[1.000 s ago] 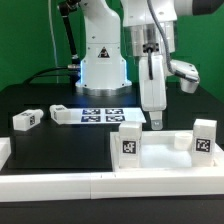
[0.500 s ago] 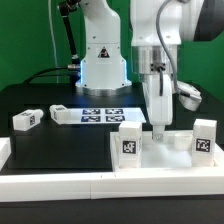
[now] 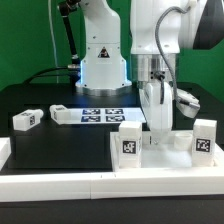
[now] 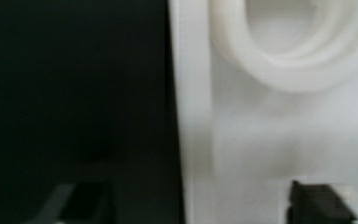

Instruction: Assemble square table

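Observation:
The white square table top (image 3: 170,158) lies at the front on the exterior view's right. Two tagged white legs stand on it, one at its left corner (image 3: 128,143) and one at its right corner (image 3: 205,138). Two more tagged legs lie loose on the black table at the left, one (image 3: 27,120) nearer the front than the other (image 3: 62,112). My gripper (image 3: 156,135) hangs straight down at the top's far rim. In the wrist view my gripper (image 4: 197,205) is open, its dark fingertips (image 4: 78,205) straddling the white edge (image 4: 265,140), with nothing gripped. A round socket (image 4: 291,45) shows beyond.
The marker board (image 3: 100,115) lies at the back middle, in front of the robot base (image 3: 100,60). Long white border bars run along the front (image 3: 100,182) and the left edge (image 3: 5,150). A black cable hangs at the back left.
My gripper has come down from above the table top to its far rim, shifting slightly. The legs and the top have not moved.

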`<state>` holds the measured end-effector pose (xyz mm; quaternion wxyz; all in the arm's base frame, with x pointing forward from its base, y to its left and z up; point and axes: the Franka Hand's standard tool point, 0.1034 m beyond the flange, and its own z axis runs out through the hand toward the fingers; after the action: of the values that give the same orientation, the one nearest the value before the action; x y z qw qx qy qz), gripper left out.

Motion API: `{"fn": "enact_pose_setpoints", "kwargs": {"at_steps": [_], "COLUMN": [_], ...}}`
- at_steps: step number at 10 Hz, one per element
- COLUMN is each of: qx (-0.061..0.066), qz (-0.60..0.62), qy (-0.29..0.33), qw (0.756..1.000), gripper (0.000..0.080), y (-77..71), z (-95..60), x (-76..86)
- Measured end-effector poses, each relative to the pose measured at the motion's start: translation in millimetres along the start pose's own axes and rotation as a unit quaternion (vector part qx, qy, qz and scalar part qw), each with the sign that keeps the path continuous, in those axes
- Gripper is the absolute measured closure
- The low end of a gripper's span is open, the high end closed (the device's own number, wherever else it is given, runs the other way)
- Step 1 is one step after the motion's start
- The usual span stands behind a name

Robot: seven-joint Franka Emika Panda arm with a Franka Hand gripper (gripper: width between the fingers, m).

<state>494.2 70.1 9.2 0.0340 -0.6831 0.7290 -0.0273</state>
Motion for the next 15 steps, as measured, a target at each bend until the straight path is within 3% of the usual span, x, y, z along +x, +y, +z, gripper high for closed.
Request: {"fn": "enact_pose_setpoints", "kwargs": {"at_steps": [1,2,3,4,12,13,14,15], "qx": [0.000,0.000,-0.001,-0.001,-0.001,0.006,0.021,0.025], "qz": [-0.001,-0.002,-0.002,-0.010,-0.020,-0.040,-0.068,-0.103], "qy": [0.000,0.000,0.000,0.000,0.000,0.004,0.015,0.022], "qw": [1.000,1.000,1.000,1.000,1.000,0.999,0.997,0.994], "gripper": [0.0408,0.0598,0.0598,0.0746,0.0748,0.0748,0.0748,0.0748], "y": [0.2,0.2,0.6,1.5,1.4,0.4,5.6,8.4], "z": [0.2,0.3,0.5,0.7,0.7,-0.1,-0.4,-0.4], "x": [0.1,0.1,0.2,0.2,0.2,4.9,24.3,41.5]}}
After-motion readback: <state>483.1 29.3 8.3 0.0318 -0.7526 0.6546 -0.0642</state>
